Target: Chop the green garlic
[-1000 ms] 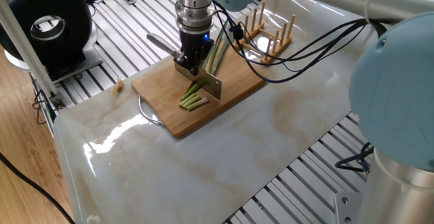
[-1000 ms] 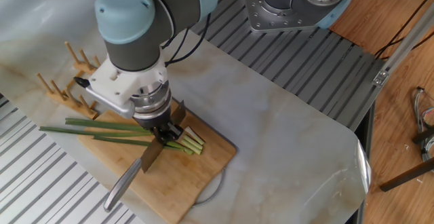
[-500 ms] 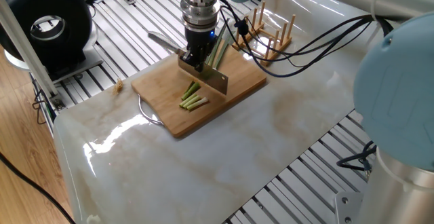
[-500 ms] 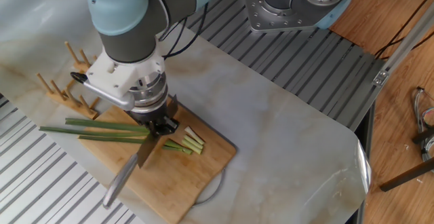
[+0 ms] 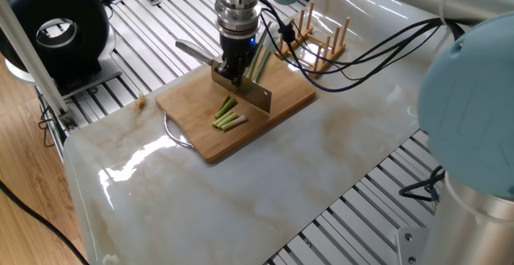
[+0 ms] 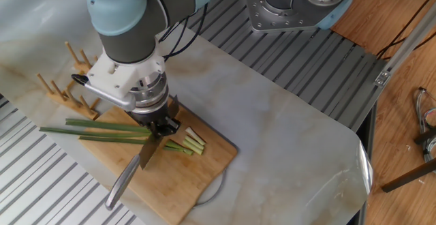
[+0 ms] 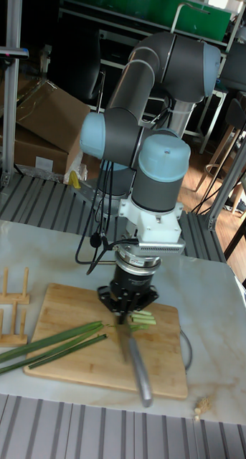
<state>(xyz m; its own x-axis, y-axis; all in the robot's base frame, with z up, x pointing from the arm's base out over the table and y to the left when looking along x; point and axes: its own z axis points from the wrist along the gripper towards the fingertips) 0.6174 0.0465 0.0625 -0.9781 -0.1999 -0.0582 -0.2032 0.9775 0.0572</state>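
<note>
My gripper [image 5: 232, 71] [image 6: 161, 125] [image 7: 129, 306] is shut on a knife, gripping the blade's upper edge near its middle. The blade [image 5: 252, 97] [image 6: 150, 151] points edge-down across the green garlic. The grey handle [image 5: 191, 50] [image 6: 118, 185] [image 7: 140, 373] sticks out sideways. The long green garlic stalks [image 6: 102, 127] [image 7: 51, 344] [image 5: 257, 59] lie on the wooden cutting board [image 5: 193, 132] [image 6: 197, 177] [image 7: 72, 308]. Short pale cut pieces [image 5: 229, 117] [image 6: 193, 142] [image 7: 143, 318] lie just beyond the blade. Whether the blade touches the stalks is hidden.
A wooden peg rack [image 5: 321, 40] [image 6: 65, 82] [image 7: 11, 294] stands right behind the board, near the leafy ends. A black round device [image 5: 60, 32] sits off the table's far corner. A small crumb [image 5: 140, 100] [image 7: 201, 409] lies by the table edge. Cables [image 5: 369, 52] hang from the arm.
Over the last second the gripper and knife rose slightly and shifted along the stalks away from the cut pieces. The last half second shows almost no movement.
</note>
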